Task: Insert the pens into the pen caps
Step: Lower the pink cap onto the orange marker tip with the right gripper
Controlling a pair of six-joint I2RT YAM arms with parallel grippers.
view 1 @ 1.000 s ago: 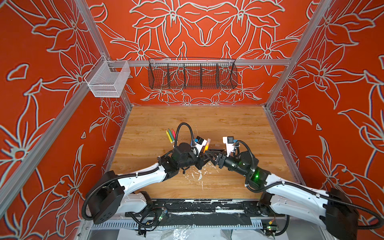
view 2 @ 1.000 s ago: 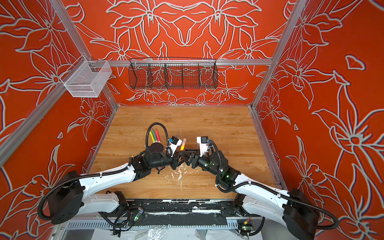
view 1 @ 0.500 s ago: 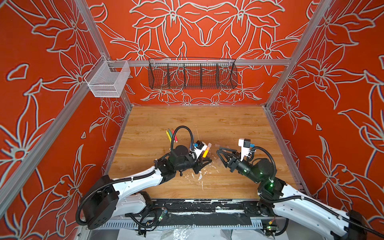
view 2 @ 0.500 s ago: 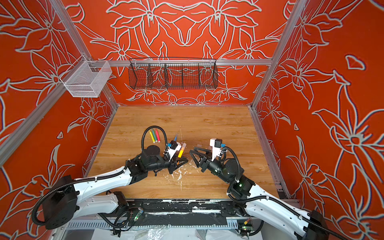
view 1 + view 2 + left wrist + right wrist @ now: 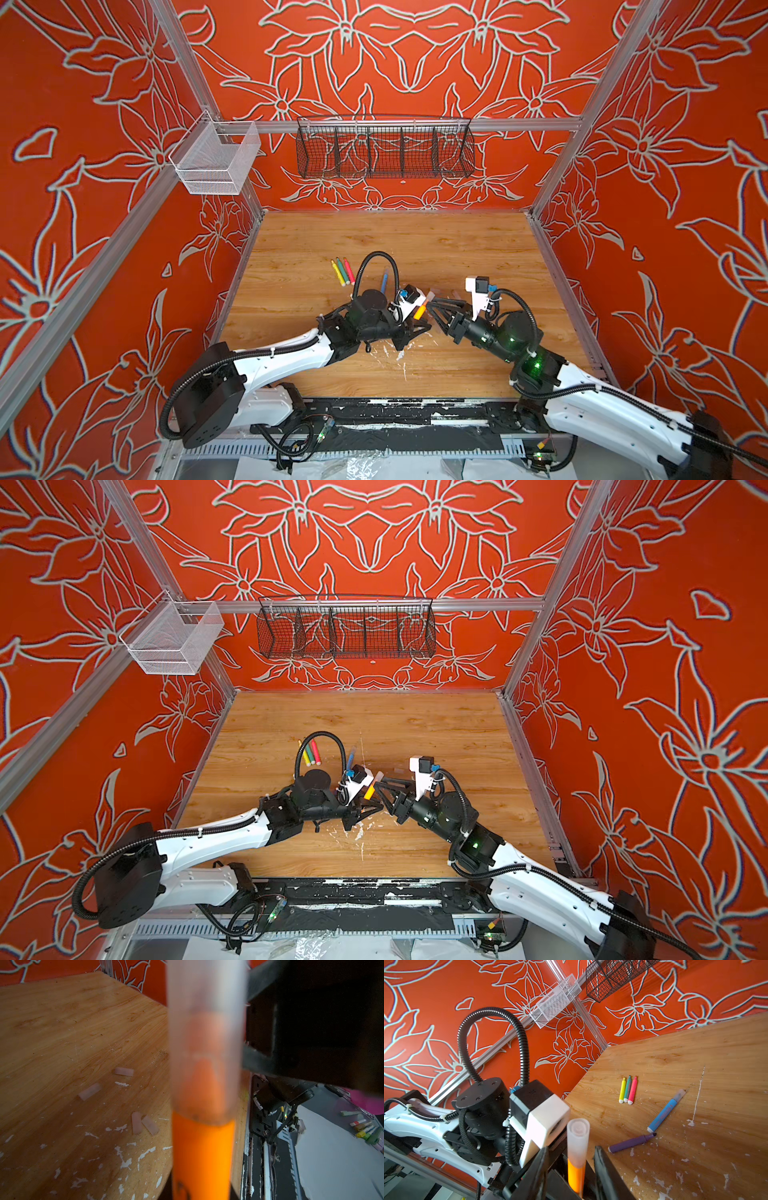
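My left gripper [image 5: 415,326] is shut on the orange pen [image 5: 419,311], which points up with a clear pen cap [image 5: 428,296] over its tip. In the left wrist view the capped pen [image 5: 202,1153] fills the middle. My right gripper [image 5: 571,1148] is open, its fingers [image 5: 601,1165] on either side of that cap [image 5: 578,1136] with gaps showing. Yellow [image 5: 622,1089], green [image 5: 627,1088] and pink-red [image 5: 632,1090] pens lie side by side. A blue pen [image 5: 664,1112] and an uncapped purple pen [image 5: 631,1143] lie nearer. Several loose caps [image 5: 136,1125] rest on the wood.
White chipped-paint flecks [image 5: 399,355] mark the wooden floor near the front. A black wire basket [image 5: 384,151] hangs on the back wall and a white mesh basket [image 5: 214,160] on the left rail. Orange walls close three sides; a black rail [image 5: 395,411] runs along the front.
My right gripper drew back to the right, then came in again around the capped tip of the orange pen, its jaws narrower. The left gripper kept hold of the pen and shifted slightly.
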